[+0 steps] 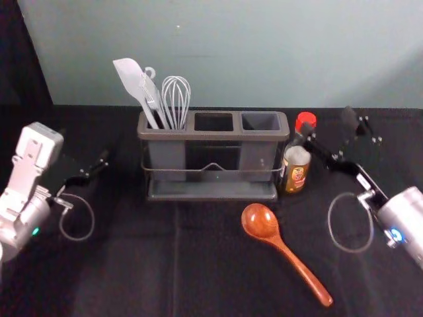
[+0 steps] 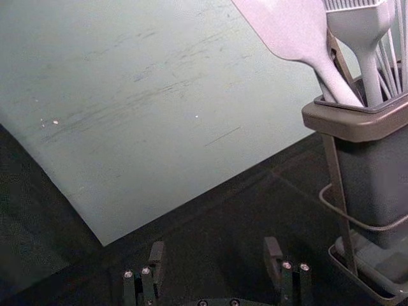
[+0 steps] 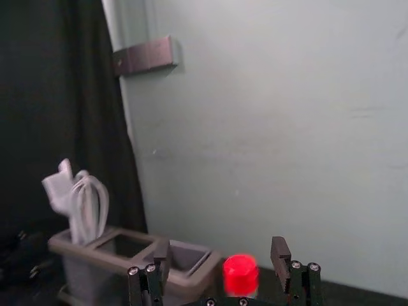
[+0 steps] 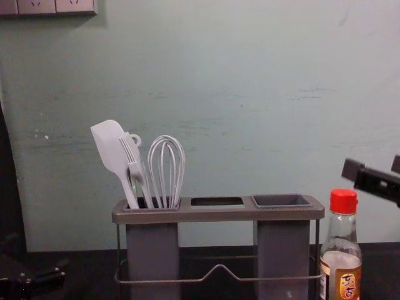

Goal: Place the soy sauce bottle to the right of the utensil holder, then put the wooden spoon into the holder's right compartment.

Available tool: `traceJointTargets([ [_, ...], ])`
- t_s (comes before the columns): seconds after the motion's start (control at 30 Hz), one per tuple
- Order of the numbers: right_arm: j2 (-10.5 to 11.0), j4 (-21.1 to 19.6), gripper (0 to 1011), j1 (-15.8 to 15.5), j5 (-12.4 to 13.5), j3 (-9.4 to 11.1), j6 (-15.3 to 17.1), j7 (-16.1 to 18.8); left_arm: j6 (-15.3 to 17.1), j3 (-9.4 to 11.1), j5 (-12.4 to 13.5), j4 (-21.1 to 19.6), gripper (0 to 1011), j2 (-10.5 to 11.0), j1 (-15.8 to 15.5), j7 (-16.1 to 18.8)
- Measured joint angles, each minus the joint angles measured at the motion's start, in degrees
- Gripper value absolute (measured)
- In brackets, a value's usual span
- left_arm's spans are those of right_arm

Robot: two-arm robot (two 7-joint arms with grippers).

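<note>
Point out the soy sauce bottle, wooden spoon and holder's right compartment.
Soy sauce bottle (image 4: 343, 202): chest view, on its red cap.
Wooden spoon (image 1: 260, 220): head view, on its bowl.
Right compartment (image 1: 260, 122): head view, inner wall, seen through its open top.

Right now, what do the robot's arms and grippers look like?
Left arm: silver-white, boxy module on top, green light. Right arm: silver, rounded, blue light. Left gripper and right gripper: black, blocky fingers, small silver screws. Each wrist has a thin grey loop, probably cable.
</note>
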Motion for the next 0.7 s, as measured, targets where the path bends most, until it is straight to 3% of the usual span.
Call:
traceJointTargets([
  [0.3, 3.2, -6.8, 1004, -7.3, -3.6, -1.7, 3.7, -1.6, 0.0, 0.0, 0.0, 0.0, 1000, 0.0, 0.0, 0.0],
  [0.5, 2.9, -8.4, 1004, -9.5, -5.5, -3.2, 7.5, -3.8, 0.0, 0.0, 0.0, 0.0, 1000, 0.0, 0.0, 0.0],
  [0.7, 1.9, -7.7, 1004, -10.3, -9.1, -6.3, 11.0, -5.3, 0.0, 0.0, 0.0, 0.0, 1000, 0.0, 0.0, 0.0],
])
